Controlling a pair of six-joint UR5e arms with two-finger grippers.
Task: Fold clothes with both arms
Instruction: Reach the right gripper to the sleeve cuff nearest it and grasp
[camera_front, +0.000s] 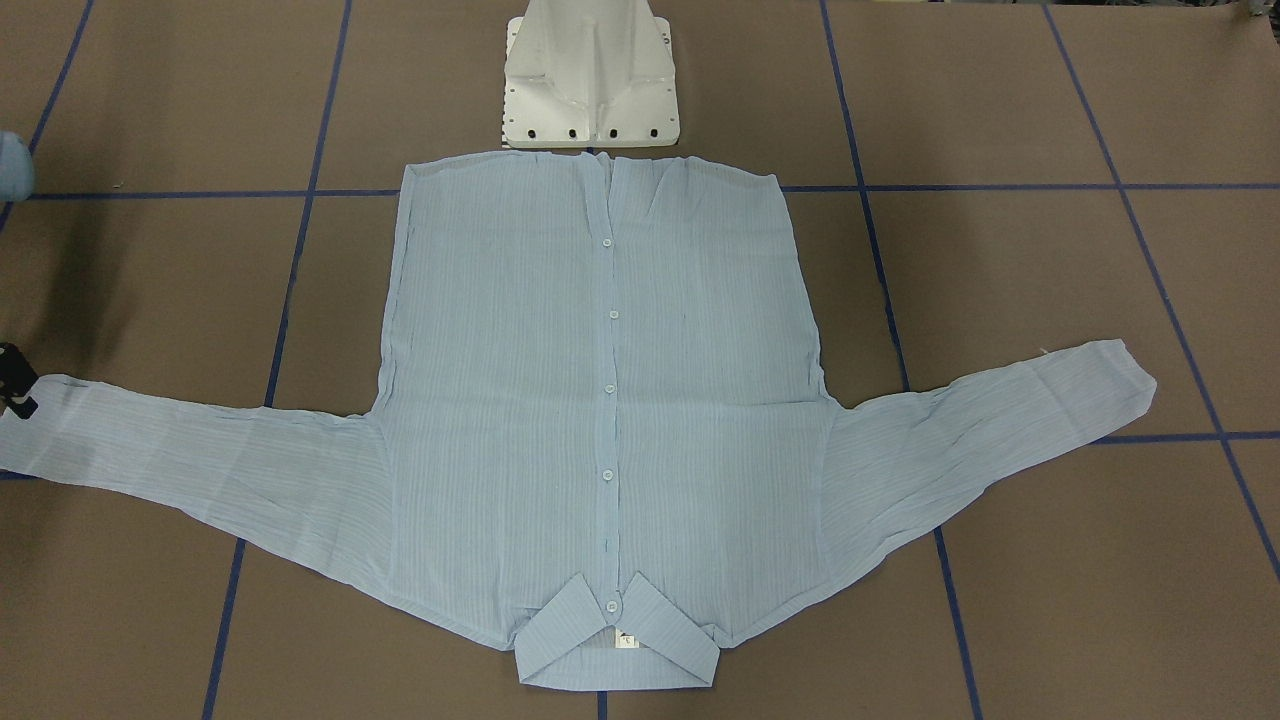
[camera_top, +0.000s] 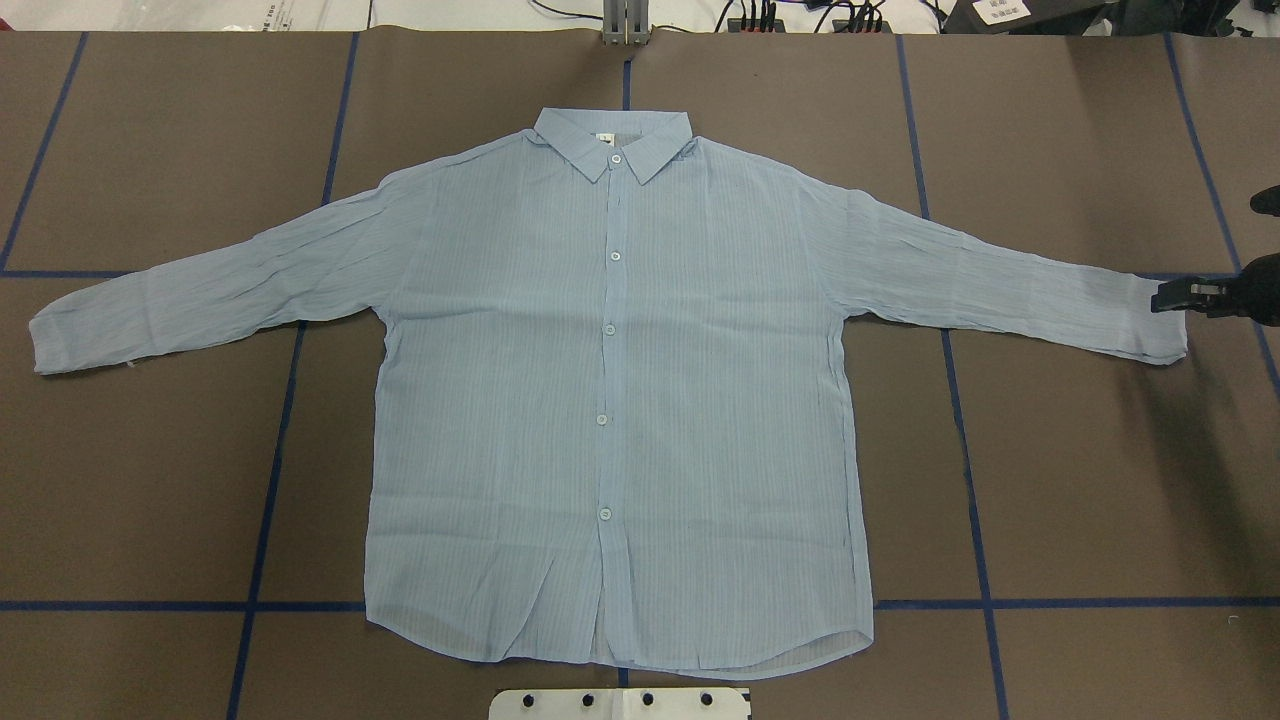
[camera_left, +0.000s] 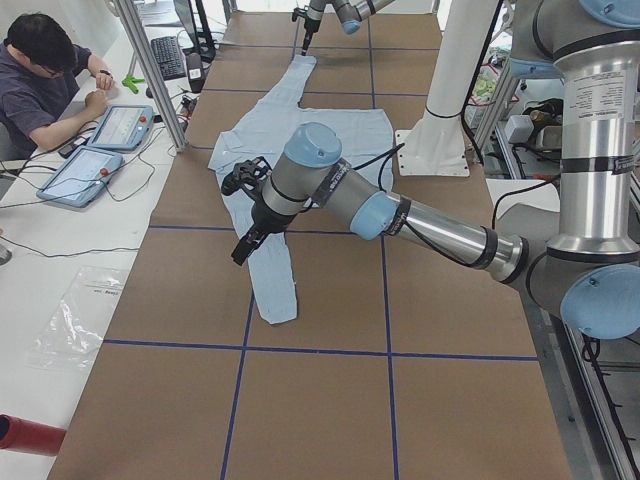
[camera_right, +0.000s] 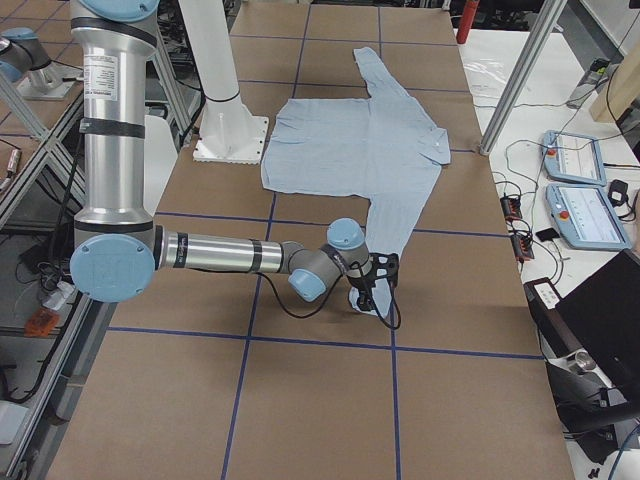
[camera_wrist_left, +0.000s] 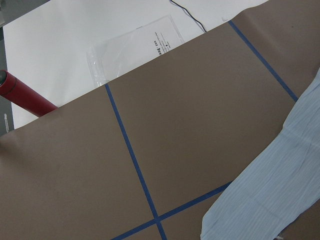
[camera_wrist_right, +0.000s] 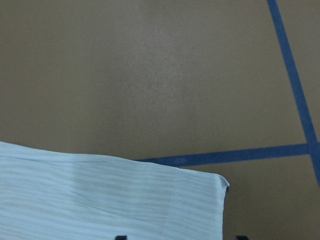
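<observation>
The light blue striped shirt (camera_top: 610, 400) lies flat and buttoned on the brown table, collar (camera_top: 612, 140) away from the robot and both sleeves spread out. My right gripper (camera_top: 1168, 298) sits low at the end of the right sleeve's cuff (camera_wrist_right: 200, 205). In the right wrist view its two fingertips (camera_wrist_right: 241, 237) stand apart at the bottom edge, open, with the cuff edge between them. My left gripper (camera_left: 242, 250) hangs above the left sleeve (camera_left: 272, 285). It shows only in the exterior left view, so I cannot tell if it is open or shut. The left wrist view shows that sleeve's cuff (camera_wrist_left: 260, 200).
The white pedestal base (camera_front: 590, 80) stands just behind the shirt's hem. Blue tape lines (camera_top: 290, 400) cross the table. A red cylinder (camera_wrist_left: 25, 97) and a clear plastic bag (camera_wrist_left: 135, 45) lie beyond the table's left end. A person (camera_left: 45, 80) sits at a side bench with tablets.
</observation>
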